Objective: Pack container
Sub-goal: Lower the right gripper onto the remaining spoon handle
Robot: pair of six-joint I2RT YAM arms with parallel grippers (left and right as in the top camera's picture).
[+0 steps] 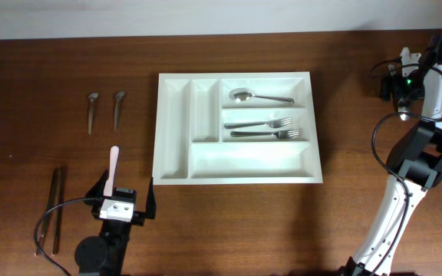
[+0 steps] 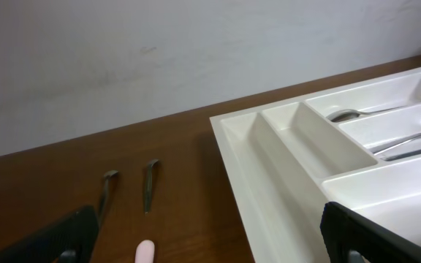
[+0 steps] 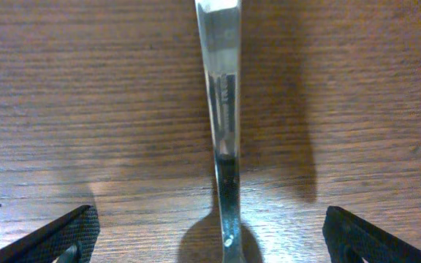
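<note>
Tray (image 1: 244, 161) sits mid-table. I see a spoon (image 1: 261, 96) and two forks (image 1: 267, 123) in its upper right slots. Left gripper (image 1: 124, 190) is released, jaws wide, by the tray's near-left corner, with a pale handle (image 1: 113, 163) ending between them. Right gripper (image 3: 218, 237) is equally wide over a steel handle (image 3: 222, 109) on the table (image 3: 86, 109).

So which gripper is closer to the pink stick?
Left. The left gripper hangs open right over the pink stick, at its near end. The right gripper is far away, on the other side of the white tray.
</note>
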